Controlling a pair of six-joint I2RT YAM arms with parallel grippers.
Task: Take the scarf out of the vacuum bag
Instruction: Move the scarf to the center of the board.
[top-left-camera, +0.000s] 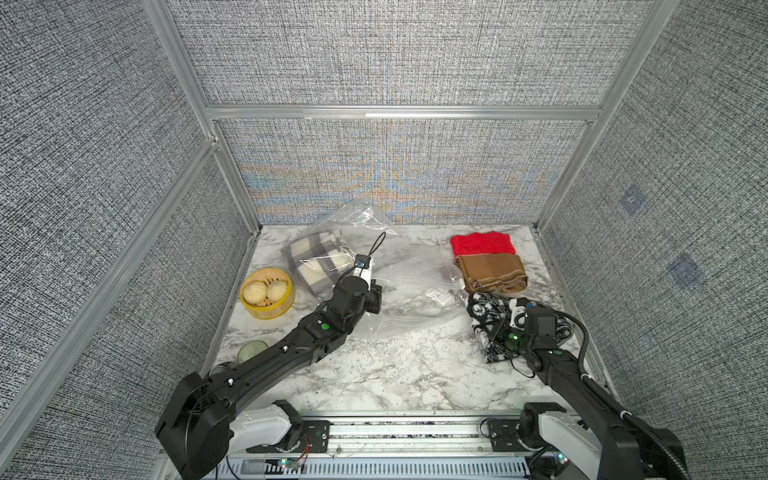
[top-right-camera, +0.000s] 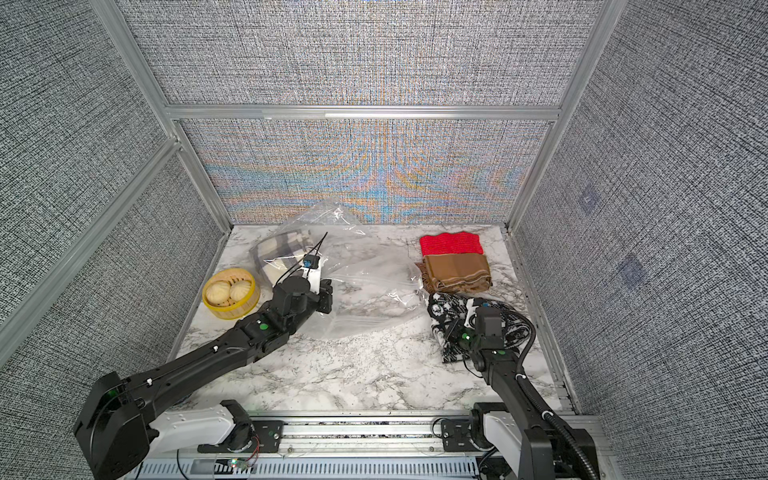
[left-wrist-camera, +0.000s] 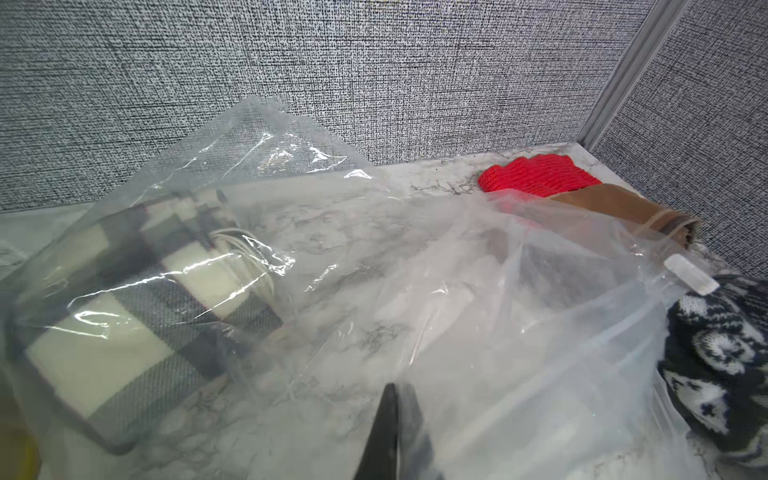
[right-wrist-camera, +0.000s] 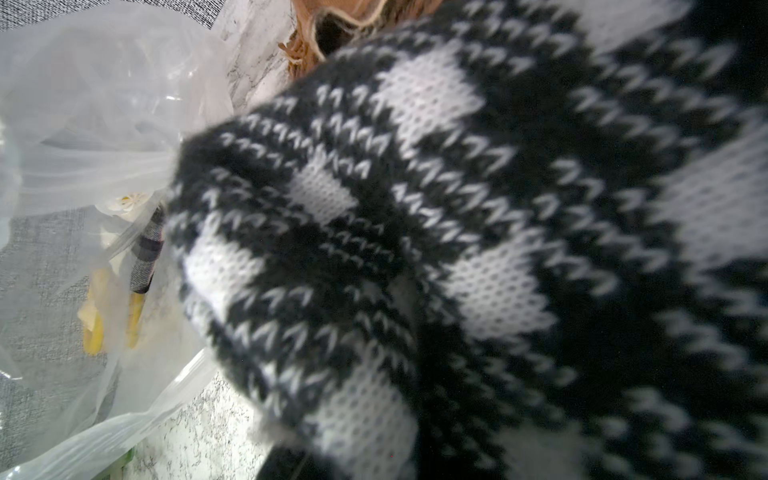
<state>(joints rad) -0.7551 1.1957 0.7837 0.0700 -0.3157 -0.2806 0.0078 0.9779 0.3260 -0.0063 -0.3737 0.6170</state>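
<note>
Progress: You had the knit scarf (top-left-camera: 484, 309) out on the worktop (top-left-camera: 395, 374), right against the zip end of the bag (top-left-camera: 407, 286). That one looked done!
Left to do: The plaid scarf (top-left-camera: 316, 262) sat deep in the bag's far end, still inside. If you wanted it too, that pull was all ahead of you.
Left hand (top-left-camera: 376, 298): Closed, and by the look of it you were pinching the bag's near film to anchor it.
Right hand (top-left-camera: 500, 328): Buried in the knit scarf with its fingers hidden; I judged it clamped on the knit.
Around: A red scarf (top-left-camera: 482, 244) and a brown scarf (top-left-camera: 490, 274) lay folded and touching at the far right, outside the bag. A steamer (top-left-camera: 270, 311) of buns stood just beside the bag's plaid end.
In the way: Loose bag film lay against the brown and knit scarves, so a tug could have dragged them. Your left arm crossed the route to the plaid scarf.
</note>
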